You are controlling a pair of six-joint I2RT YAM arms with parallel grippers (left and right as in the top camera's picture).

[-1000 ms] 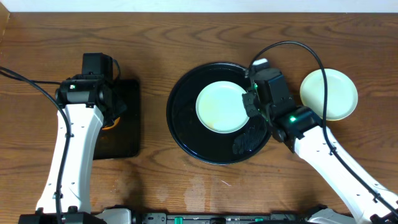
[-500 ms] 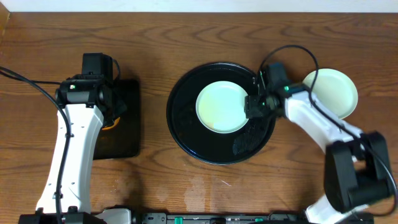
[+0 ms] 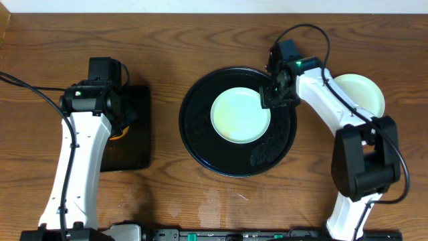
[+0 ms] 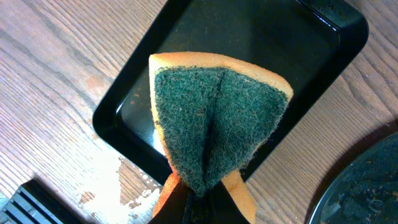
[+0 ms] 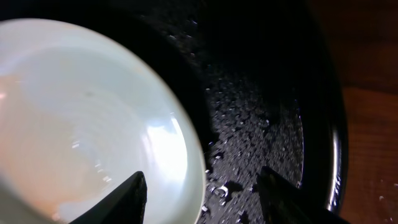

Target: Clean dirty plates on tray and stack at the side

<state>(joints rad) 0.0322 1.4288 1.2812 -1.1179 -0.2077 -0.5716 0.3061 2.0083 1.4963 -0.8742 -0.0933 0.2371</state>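
Observation:
A pale mint plate point(image 3: 239, 115) lies on the round black tray point(image 3: 200, 137), which is speckled with water drops. My right gripper point(image 3: 275, 98) is at this plate's right rim, open. In the right wrist view one finger point(image 5: 121, 200) hangs over the plate point(image 5: 87, 118) and the other point(image 5: 287, 200) over the wet tray point(image 5: 261, 93), with the rim between them and no grip. A second pale plate point(image 3: 364, 100) rests on the bare wood at the right. My left gripper point(image 4: 199, 208) is shut on a folded green-and-orange sponge point(image 4: 217, 112).
A rectangular black tray point(image 3: 130, 150) sits at the left under the left gripper point(image 3: 122, 126); in the left wrist view it point(image 4: 273, 37) lies below the sponge. A wet smear point(image 3: 267, 151) marks the round tray's lower right. Cables loop over the table behind both arms.
The right arm has swung round from the lower right, and its gripper has come down at the plate's right rim and opened. The left arm and sponge have stayed still.

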